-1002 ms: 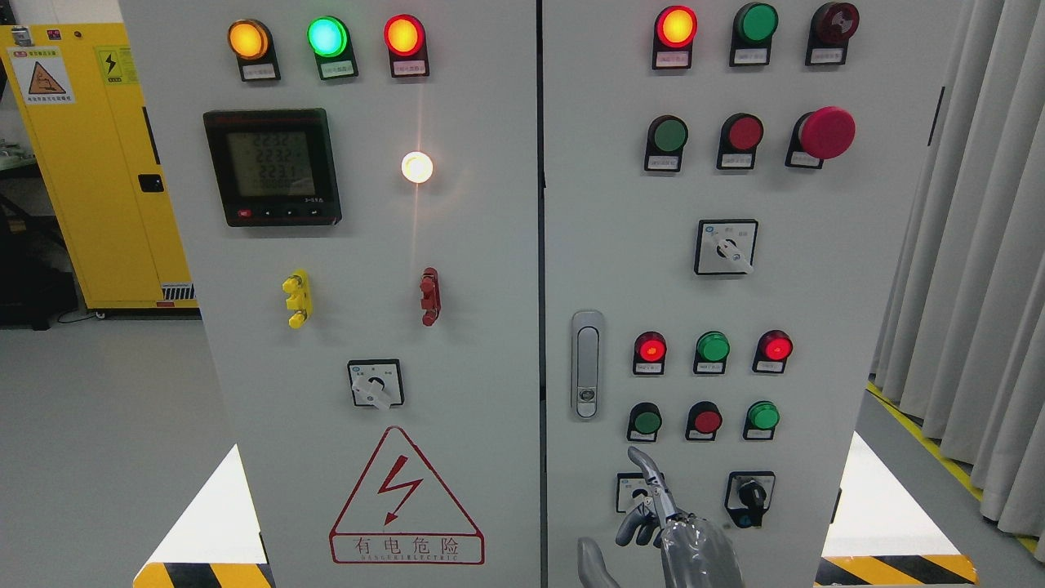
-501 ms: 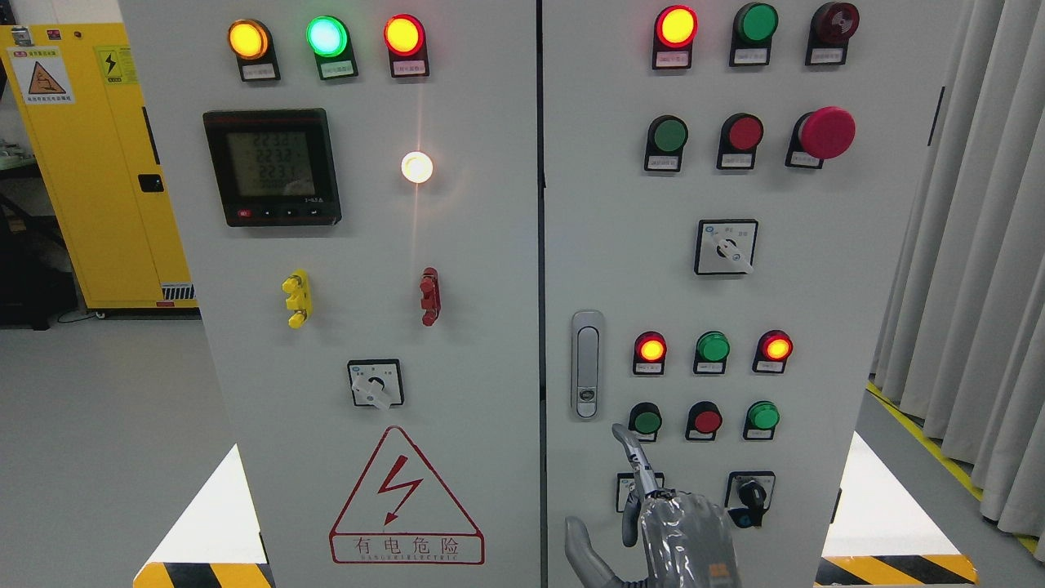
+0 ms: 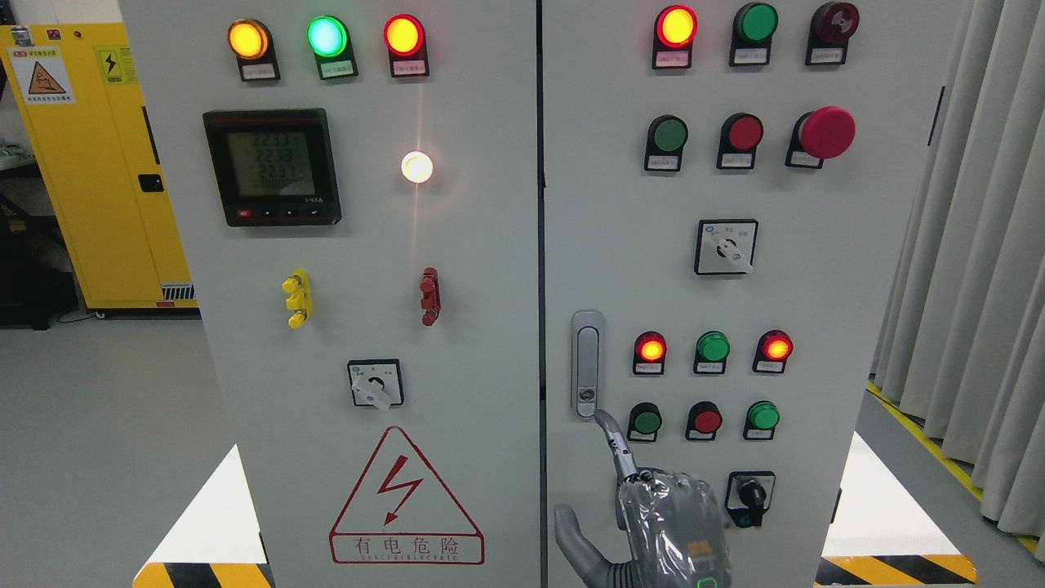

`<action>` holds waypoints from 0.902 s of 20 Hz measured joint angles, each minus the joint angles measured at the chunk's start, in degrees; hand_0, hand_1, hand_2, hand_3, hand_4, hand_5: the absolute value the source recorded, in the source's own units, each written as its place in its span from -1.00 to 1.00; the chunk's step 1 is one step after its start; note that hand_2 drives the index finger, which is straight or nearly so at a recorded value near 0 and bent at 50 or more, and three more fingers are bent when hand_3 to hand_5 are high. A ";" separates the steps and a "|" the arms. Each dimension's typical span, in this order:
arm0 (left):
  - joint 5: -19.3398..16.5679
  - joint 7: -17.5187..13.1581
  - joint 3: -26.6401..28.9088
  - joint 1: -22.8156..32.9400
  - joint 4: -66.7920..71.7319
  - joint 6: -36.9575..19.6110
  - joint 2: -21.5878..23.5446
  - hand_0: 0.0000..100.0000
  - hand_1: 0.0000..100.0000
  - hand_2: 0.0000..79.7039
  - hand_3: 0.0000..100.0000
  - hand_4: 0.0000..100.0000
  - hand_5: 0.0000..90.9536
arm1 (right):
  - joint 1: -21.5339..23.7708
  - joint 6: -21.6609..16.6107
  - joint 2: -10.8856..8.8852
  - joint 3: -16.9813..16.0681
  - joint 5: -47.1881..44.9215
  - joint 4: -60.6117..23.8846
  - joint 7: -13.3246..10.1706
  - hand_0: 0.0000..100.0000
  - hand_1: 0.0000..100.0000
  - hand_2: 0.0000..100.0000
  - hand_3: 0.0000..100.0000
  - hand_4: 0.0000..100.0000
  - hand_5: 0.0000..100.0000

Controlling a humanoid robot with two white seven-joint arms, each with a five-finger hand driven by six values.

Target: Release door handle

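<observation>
The right hand (image 3: 653,506) is coming up from the bottom edge right of the middle, with its index finger (image 3: 611,437) stretched out straight and the other fingers curled in against the palm, holding nothing; the thumb is sticking out low on the left. The fingertip is sitting just below and right of the door handle (image 3: 586,363), close to its lower end, though whether it is touching cannot be told. The handle is lying flush and upright in its recess on the right cabinet door (image 3: 735,286), just right of the seam between the doors and left of the red indicator lamp (image 3: 651,349). It is looking like a stiff, smooth metal swing handle, light but sprung, so the round lock button (image 3: 585,396) at its lower end is probably the place to press, squarely, since a fingertip could slide off. The left hand is not showing.
</observation>
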 measured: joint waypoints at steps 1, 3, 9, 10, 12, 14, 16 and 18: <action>0.00 0.00 0.00 0.00 0.00 0.00 0.00 -0.76 0.11 -1.00 -1.00 -1.00 -1.00 | -0.40 0.00 -0.02 0.01 0.82 0.24 0.02 -0.13 -0.29 -1.00 0.93 0.97 1.00; 0.00 0.00 0.00 0.00 0.00 0.00 0.00 -0.76 0.11 -1.00 -1.00 -1.00 -1.00 | -1.14 0.01 -0.04 0.03 2.18 0.77 0.03 -0.11 -0.28 -1.00 0.94 0.97 1.00; 0.00 0.00 0.00 0.00 0.00 0.00 0.00 -0.76 0.11 -1.00 -1.00 -1.00 -1.00 | -2.56 0.22 -0.09 0.05 5.48 1.98 0.08 -0.10 -0.27 -1.00 0.95 0.97 1.00; 0.00 0.00 0.00 0.00 0.00 0.00 0.00 -0.76 0.11 -1.00 -1.00 -1.00 -1.00 | -2.69 0.22 -0.11 0.06 5.78 2.17 0.13 -0.10 -0.27 -1.00 0.96 0.97 1.00; 0.00 0.00 0.00 0.00 0.00 0.00 0.00 -0.76 0.11 -1.00 -1.00 -1.00 -1.00 | -2.87 0.42 -0.12 0.07 6.22 2.55 0.70 -0.10 -0.27 -1.00 0.98 0.97 1.00; 0.00 0.00 0.00 0.00 0.00 0.00 0.00 -0.76 0.11 -1.00 -1.00 -1.00 -1.00 | -3.05 1.04 -0.12 0.07 6.56 2.97 0.93 -0.10 -0.27 -1.00 0.99 0.98 1.00; 0.00 0.00 0.00 0.00 0.00 0.00 0.00 -0.76 0.11 -1.00 -1.00 -1.00 -1.00 | -3.35 1.36 -0.12 0.07 6.77 3.41 1.02 -0.10 -0.26 -1.00 0.99 0.98 1.00; 0.00 0.00 0.00 0.00 0.00 0.00 0.00 -0.76 0.11 -1.00 -1.00 -1.00 -1.00 | -3.72 1.55 -0.12 0.08 6.89 3.86 1.11 -0.10 -0.26 -1.00 0.99 0.98 1.00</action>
